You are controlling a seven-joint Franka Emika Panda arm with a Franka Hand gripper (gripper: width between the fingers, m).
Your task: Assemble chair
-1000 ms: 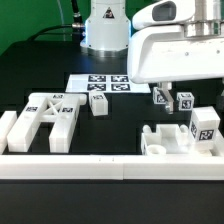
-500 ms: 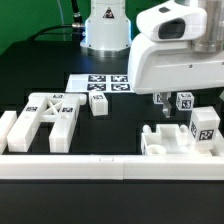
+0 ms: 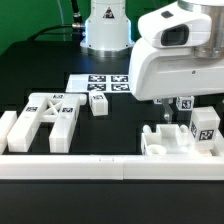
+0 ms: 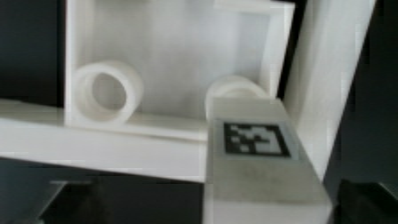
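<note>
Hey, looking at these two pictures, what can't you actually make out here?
1. Exterior view: the robot arm hides most of the jaws and part of the small tagged block, so any contact is unknown.
2. Wrist view: blur leaves the tag on the tagged bar unreadable.
3. Exterior view: the marker board tags are too small to read.

The chair parts [image 3: 50,112] are white with small black-and-white square tags [image 3: 205,128] — the marker board [image 3: 100,84] likewise — the table [image 3: 118,128] black, the rail [image 3: 110,166] white, the robot arm [image 3: 175,65] glossy white, the backdrop [image 3: 25,25] green.
</note>
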